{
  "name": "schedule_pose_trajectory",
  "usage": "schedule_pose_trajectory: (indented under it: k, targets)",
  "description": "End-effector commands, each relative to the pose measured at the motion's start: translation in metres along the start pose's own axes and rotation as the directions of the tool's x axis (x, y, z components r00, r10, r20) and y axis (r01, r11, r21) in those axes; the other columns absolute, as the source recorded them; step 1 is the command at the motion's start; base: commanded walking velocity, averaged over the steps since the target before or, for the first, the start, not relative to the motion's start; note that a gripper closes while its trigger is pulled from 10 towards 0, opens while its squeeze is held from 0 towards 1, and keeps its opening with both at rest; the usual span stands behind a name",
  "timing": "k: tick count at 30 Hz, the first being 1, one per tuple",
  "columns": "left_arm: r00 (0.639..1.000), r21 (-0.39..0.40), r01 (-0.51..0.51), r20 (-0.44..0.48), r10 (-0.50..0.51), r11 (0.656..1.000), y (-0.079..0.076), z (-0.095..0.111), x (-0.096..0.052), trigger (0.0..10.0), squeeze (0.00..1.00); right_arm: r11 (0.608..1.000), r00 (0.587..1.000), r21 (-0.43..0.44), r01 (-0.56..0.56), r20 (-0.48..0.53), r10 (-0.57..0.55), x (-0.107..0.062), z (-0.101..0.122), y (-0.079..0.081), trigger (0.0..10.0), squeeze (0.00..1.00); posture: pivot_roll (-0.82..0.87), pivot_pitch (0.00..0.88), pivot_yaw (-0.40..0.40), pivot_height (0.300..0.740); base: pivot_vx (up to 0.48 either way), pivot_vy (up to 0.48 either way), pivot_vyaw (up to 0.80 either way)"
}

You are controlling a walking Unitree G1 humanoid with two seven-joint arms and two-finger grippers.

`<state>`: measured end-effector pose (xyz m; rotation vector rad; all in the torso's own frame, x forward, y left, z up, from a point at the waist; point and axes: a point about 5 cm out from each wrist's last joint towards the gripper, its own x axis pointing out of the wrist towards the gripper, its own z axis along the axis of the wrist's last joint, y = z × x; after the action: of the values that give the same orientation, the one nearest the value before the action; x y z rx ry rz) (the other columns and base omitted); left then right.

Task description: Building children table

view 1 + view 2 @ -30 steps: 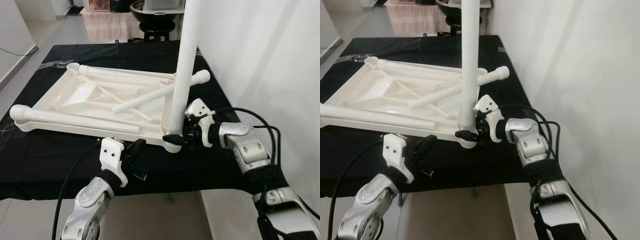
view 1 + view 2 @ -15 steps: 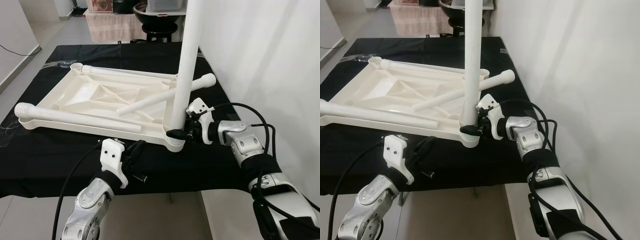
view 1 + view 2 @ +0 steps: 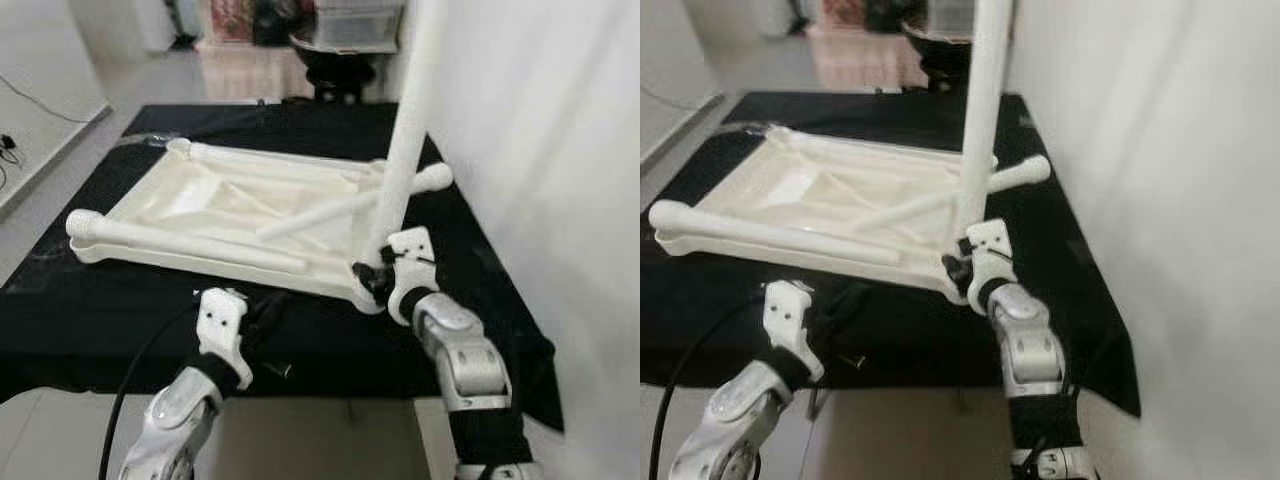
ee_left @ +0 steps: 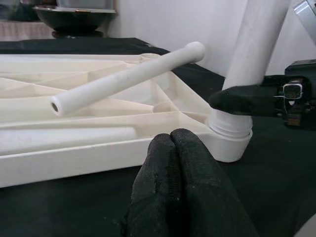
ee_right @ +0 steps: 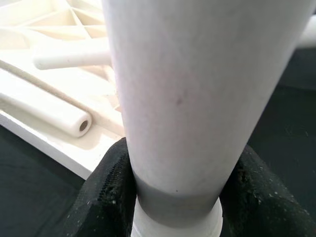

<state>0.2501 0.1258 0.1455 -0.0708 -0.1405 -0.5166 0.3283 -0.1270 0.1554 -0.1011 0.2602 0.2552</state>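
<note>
A white table top (image 3: 190, 200) lies upside down on the black-covered table (image 3: 90, 320). One white leg (image 3: 405, 150) stands upright in its near right corner socket (image 4: 229, 140). My right gripper (image 3: 372, 278) is shut on the base of this leg, with black fingers (image 5: 106, 192) on either side. Below the top's front edge, my left gripper (image 4: 173, 143) is shut with nothing in it. Three loose legs rest on the top: one along the near edge (image 3: 190, 242), one slanting (image 4: 123, 79), one at the far edge (image 3: 270, 157).
A white wall (image 3: 540, 150) runs close along the table's right side. Behind the table stand a dark bowl on a stool (image 3: 340, 50) and a covered piece of furniture (image 3: 245, 65). Pale floor (image 3: 50, 120) lies to the left.
The whole picture has shifted and blurred, so the camera has moved. My right forearm now reaches the leg from the near side. My right gripper has turned; my left gripper stays about as it was.
</note>
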Motion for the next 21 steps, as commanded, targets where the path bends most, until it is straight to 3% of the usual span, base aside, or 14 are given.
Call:
schedule_pose_trajectory:
  k: [1, 6, 7, 8, 9, 15, 16, 17, 19, 21]
  targets:
    - [1.000, -0.007, 0.019, -0.019, -0.020, 1.000, -0.001, -0.002, 0.000, 10.0, 0.00, 0.999, 0.991, -0.017, 0.047, -0.123, -0.049, 0.002, -0.024, -0.002, 0.0, 0.00, 0.02, 0.120, -0.023, 0.740, 0.000, 0.000, 0.00]
    - [1.000, -0.002, 0.014, -0.019, -0.014, 1.000, -0.001, -0.003, 0.001, 10.0, 0.00, 1.000, 0.993, -0.028, 0.006, -0.115, -0.010, 0.009, -0.017, 0.005, 0.0, 0.00, 0.02, 0.113, -0.029, 0.740, 0.000, 0.000, 0.00]
    - [1.000, -0.001, 0.005, -0.015, -0.005, 1.000, -0.001, -0.002, 0.001, 10.0, 0.00, 0.999, 0.993, -0.024, -0.036, -0.112, 0.034, 0.011, -0.014, 0.009, 10.0, 0.00, 0.02, 0.113, -0.033, 0.740, 0.000, 0.000, 0.00]
    - [1.000, -0.001, 0.005, -0.015, -0.005, 1.000, -0.001, -0.002, 0.001, 10.0, 0.00, 0.999, 0.993, -0.024, -0.036, -0.112, 0.034, 0.011, -0.014, 0.009, 10.0, 0.00, 0.02, 0.113, -0.033, 0.740, 0.000, 0.000, 0.00]
    - [1.000, -0.001, -0.004, -0.011, 0.004, 1.000, -0.001, -0.002, 0.001, 10.0, 0.00, 0.988, 0.987, -0.013, -0.155, -0.054, 0.154, 0.010, 0.000, 0.020, 10.0, 1.00, 0.02, 0.111, -0.034, 0.740, 0.000, 0.000, 0.00]
    - [1.000, -0.005, 0.001, -0.013, -0.001, 1.000, -0.001, -0.003, 0.002, 10.0, 0.00, 0.957, 0.957, -0.025, -0.288, 0.036, 0.288, 0.009, 0.025, 0.021, 10.0, 1.00, 0.01, 0.102, -0.038, 0.740, 0.000, 0.000, 0.00]
    - [1.000, -0.006, 0.002, -0.012, -0.002, 1.000, -0.002, -0.003, 0.003, 10.0, 0.00, 0.936, 0.935, -0.061, -0.347, 0.051, 0.350, 0.009, 0.032, 0.019, 10.0, 0.00, 0.01, 0.101, -0.037, 0.740, 0.000, 0.000, 0.00]
    - [1.000, -0.007, 0.003, -0.012, -0.003, 1.000, -0.002, -0.003, 0.003, 10.0, 0.00, 0.918, 0.918, -0.085, -0.387, 0.058, 0.392, 0.010, 0.036, 0.017, 10.0, 0.00, 0.01, 0.101, -0.037, 0.740, 0.000, 0.000, 0.00]
    - [1.000, -0.008, 0.003, -0.010, -0.004, 1.000, -0.002, -0.003, 0.003, 10.0, 0.00, 0.837, 0.846, -0.184, -0.515, 0.048, 0.531, 0.009, 0.042, 0.014, 10.0, 0.00, 0.02, 0.098, -0.043, 0.740, 0.000, 0.000, 0.00]
    - [1.000, -0.009, 0.003, -0.009, -0.003, 1.000, -0.003, -0.003, 0.004, 10.0, 0.00, 0.778, 0.792, -0.210, -0.592, 0.025, 0.610, 0.008, 0.044, 0.012, 10.0, 0.00, 0.02, 0.098, -0.043, 0.740, 0.000, 0.000, 0.00]
